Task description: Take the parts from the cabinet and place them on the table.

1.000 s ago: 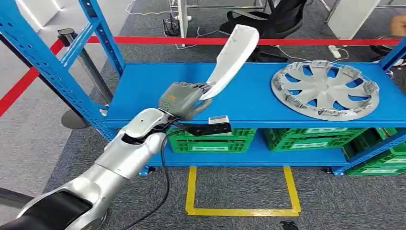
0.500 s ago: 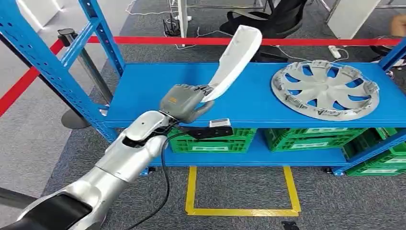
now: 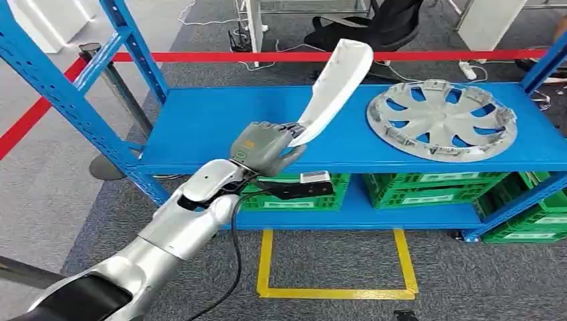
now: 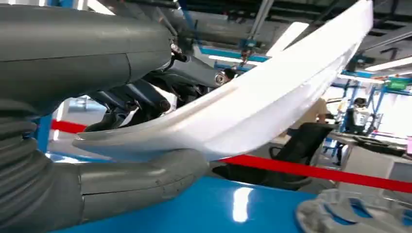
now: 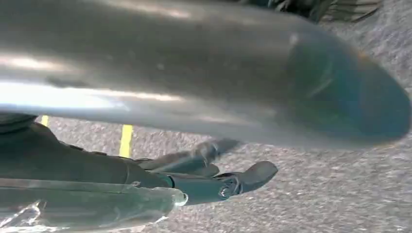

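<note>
My left hand (image 3: pixel 264 144) grips the lower end of a long, curved white panel part (image 3: pixel 334 87) near the front edge of the blue cabinet shelf (image 3: pixel 207 127). The panel rises off the shelf and slants up and to the right. In the left wrist view the thick thumb (image 4: pixel 141 177) lies under the white panel (image 4: pixel 252 111) and the dark fingers close over it. A silver wheel cover (image 3: pixel 441 120) lies flat on the right half of the shelf, and its rim (image 4: pixel 354 213) appears beyond the panel. My right hand (image 5: pixel 218 179) hangs over grey carpet, fingers apart, holding nothing.
Green crates (image 3: pixel 428 190) fill the lower shelf. Blue uprights (image 3: pixel 60 93) frame the cabinet on the left. A red barrier tape (image 3: pixel 267 57) runs behind it, with a stanchion (image 3: pixel 114 87) at the left. A yellow square outline (image 3: pixel 267 267) marks the carpet in front.
The camera has shifted a little, so the shelf sits further left in the picture. My left hand has carried the white panel slightly to the right along the shelf front, still gripping it.
</note>
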Tool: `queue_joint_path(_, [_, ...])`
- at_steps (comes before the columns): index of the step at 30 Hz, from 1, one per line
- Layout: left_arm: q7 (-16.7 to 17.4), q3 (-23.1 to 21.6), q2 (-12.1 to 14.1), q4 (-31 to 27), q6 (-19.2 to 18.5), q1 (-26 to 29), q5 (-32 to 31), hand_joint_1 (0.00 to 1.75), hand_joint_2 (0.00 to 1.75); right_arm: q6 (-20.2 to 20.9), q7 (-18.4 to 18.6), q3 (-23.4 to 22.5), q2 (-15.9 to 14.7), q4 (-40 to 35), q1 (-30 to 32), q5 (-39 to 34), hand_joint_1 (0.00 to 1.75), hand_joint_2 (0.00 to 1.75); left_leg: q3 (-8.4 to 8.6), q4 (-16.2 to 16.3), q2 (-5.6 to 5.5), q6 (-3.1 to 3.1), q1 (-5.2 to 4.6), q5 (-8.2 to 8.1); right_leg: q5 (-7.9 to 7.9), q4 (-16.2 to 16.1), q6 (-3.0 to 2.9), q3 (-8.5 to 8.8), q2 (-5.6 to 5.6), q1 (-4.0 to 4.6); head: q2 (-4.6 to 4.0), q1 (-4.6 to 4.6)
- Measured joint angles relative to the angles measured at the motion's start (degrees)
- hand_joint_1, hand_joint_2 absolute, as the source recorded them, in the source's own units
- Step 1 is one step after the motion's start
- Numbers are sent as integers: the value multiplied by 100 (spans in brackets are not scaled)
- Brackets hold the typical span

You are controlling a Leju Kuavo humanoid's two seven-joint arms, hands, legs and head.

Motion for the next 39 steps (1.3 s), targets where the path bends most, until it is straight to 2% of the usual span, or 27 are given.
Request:
queue_joint_path(3, [0, -22, 4, -2, 2, 12, -2, 175, 175, -2, 0, -13, -7, -2, 3, -2, 0, 0, -37, -21, 6, -60, 44, 23, 83, 55, -149, -93, 2, 36, 0, -20])
queue_joint_path(5, [0, -35, 7, -13, 7, 7, -2, 175, 175, -2, 0, -33, -11, -4, -4, -2, 0, 0, -267, 563, 21, -41, 18, -550, 168, 47, -279, -195, -3, 61, 0, -41])
queue_joint_path(7, [0, -42, 11, -13, 9, 19, -2, 175, 175, -2, 0, -48, -13, -4, 1, -2, 0, 0, -613, 1574, 21, -17, 0, -1094, 257, 47, -320, -321, -20, 103, 0, -57])
queue_joint_path(9, [0, -44, 20, -13, 9, 41, -2, 175, 175, -2, 0, -55, -15, -7, 6, -2, 0, 0, -598, 1891, 20, 47, -32, -1243, 356, 47, -328, -450, -28, 141, 0, -57])
queue_joint_path(10, [0, -44, 22, -13, 9, 39, -2, 175, 175, -2, 0, -57, -17, -7, 3, -2, 0, 0, -415, 1683, 20, 89, -51, -1163, 410, 47, -331, -514, -27, 155, 0, -57])
queue_joint_path(12, [0, -46, 17, -17, 9, 19, -2, 175, 175, -2, 0, -59, -17, -9, -1, -4, 0, 0, 292, 722, 20, 195, -106, -920, 523, 47, -317, -637, -23, 166, 0, -57])
queue_joint_path(13, [0, -48, 13, -41, 9, 8, -2, 175, 175, 0, 0, -61, -17, -9, -6, -11, 0, 0, 639, 291, 22, 234, -130, -927, 567, 55, -298, -656, -26, 154, 0, -59])
queue_joint_path(14, [0, -57, -4, -61, 11, 1, -2, 175, 175, 2, -7, -66, -17, -9, 1, -15, 0, 0, 670, 116, 32, 181, -161, -964, 604, 67, -261, -709, -25, 194, 0, -52])
queue_joint_path(15, [0, -61, -17, -66, 15, -4, 0, 175, 175, 2, -7, -70, -20, -9, 6, -18, 0, 0, 631, 125, 27, 167, -179, -901, 662, 24, -222, -712, -48, 168, 0, -54])
queue_joint_path(17, [0, -70, -15, -66, 9, 14, 0, 175, 175, 13, -7, -70, -15, -9, 9, -20, 0, 0, 594, 117, 15, 251, -239, -803, 783, -69, -134, -699, -61, 114, 0, -55])
queue_joint_path(18, [0, -76, -17, -63, 4, 11, 0, 175, 175, 15, -7, -72, -13, -9, 16, -20, 0, 0, 561, 55, 25, 301, -203, -703, 813, -78, -103, -739, -62, 104, 0, -57])
queue_joint_path(19, [0, -85, -28, -63, 4, 0, 0, 175, 175, 15, -7, -72, -13, -9, 23, -20, 0, 0, 502, 45, 38, 319, -194, -636, 627, -9, -102, -809, -74, 104, 0, -55])
queue_joint_path(20, [0, -98, -33, -63, 4, -5, 0, 175, 175, 15, -7, -74, -13, -9, 35, -22, 0, 0, 439, 42, 41, 368, -182, -579, 279, 259, -96, -882, -88, 122, 0, -15])
queue_joint_path(22, [0, -120, -31, -63, 4, 2, -4, 175, 175, 15, -7, -74, -13, -9, 24, -22, 0, 0, 307, 43, 47, 387, -183, -462, -365, 1163, -59, -1079, -90, 125, 0, 9])
queue_joint_path(23, [0, -122, -31, -63, 4, 6, -9, 175, 175, 15, -4, -74, -15, -9, 19, -20, 0, 0, 227, 44, 52, 383, -185, -399, -527, 1557, -44, -1142, -90, 128, 0, 15])
queue_joint_path(24, [0, -125, -31, -63, 4, 15, -9, 175, 175, 15, -4, -74, -17, -9, 20, -20, 0, 0, 149, 45, 55, 379, -185, -338, -529, 1729, -42, -1112, -91, 130, 0, 11])
queue_joint_path(25, [0, -127, -28, -63, 4, 18, -11, 175, 175, 15, -4, -76, -22, -9, 21, -20, 0, 0, 63, 48, 56, 368, -182, -275, -412, 1684, -36, -981, -91, 129, 0, 15])
queue_joint_path(27, [0, -127, -22, -63, 4, 18, -11, 175, 175, 13, -4, -76, -33, -11, 12, -20, 0, 0, -113, 54, 53, 324, -163, -136, -63, 937, -31, -346, -100, 127, 0, 15])
queue_joint_path(29, [0, -125, -18, -63, 9, 10, -11, 175, 175, 15, -7, -76, -35, -11, -40, -13, 0, 0, -214, 87, 44, 244, -190, -41, -362, -43, -22, 343, -108, 151, 0, 20])
queue_joint_path(30, [4, -127, -15, -61, 9, 10, -13, 175, 175, 18, -11, -76, -35, -11, -43, -11, 0, 0, -185, 77, 49, 219, -186, 11, -291, 36, -119, 256, -64, 166, 0, -22])
queue_joint_path(32, [4, -138, -20, -61, 13, -17, -22, 175, 175, 15, -15, -76, -37, -11, -44, -4, 0, 0, -183, 54, 46, 170, -168, 101, -269, 23, -193, 230, -61, 189, 0, -26])
queue_joint_path(33, [2, -142, -15, -59, 13, -10, -26, 175, 175, 15, -15, -79, -37, -11, -38, -2, 0, 0, -205, 36, 46, 126, -162, 148, -193, -4, -272, 182, -71, 175, 0, -26])
queue_joint_path(34, [4, -142, -9, -61, 13, -14, -26, 175, 175, 15, -15, -79, -37, -11, -52, 0, 0, 0, -258, 80, 47, 91, -148, -18, -120, -9, -323, 146, -88, 166, 0, -26])
queue_joint_path(35, [4, -144, -4, -61, 13, -17, -26, 175, 175, 15, -17, -79, -37, -11, -62, 2, 0, 0, -334, 295, 45, 65, -149, -338, -53, -13, -368, 78, -88, 165, 0, -37])
queue_joint_path(37, [4, -146, 2, -61, 13, -16, -26, 175, 175, 17, -24, -79, -37, -13, -63, 4, 0, 0, -577, 1143, 45, 26, -143, -965, 71, -12, -391, -73, -88, 166, 0, -46])
queue_joint_path(38, [4, -151, 7, -61, 13, -6, -26, 175, 175, 15, -24, -79, -37, -13, -53, 4, 0, 0, -701, 1621, 45, 16, -143, -1166, 136, -11, -388, -164, -91, 166, 0, -50])
queue_joint_path(39, [4, -155, 15, -59, 13, 5, -26, 175, 175, 15, -24, -81, -37, -13, -50, 4, 0, 0, -720, 1865, 46, 17, -142, -1186, 196, -10, -380, -247, -94, 166, 0, -52])
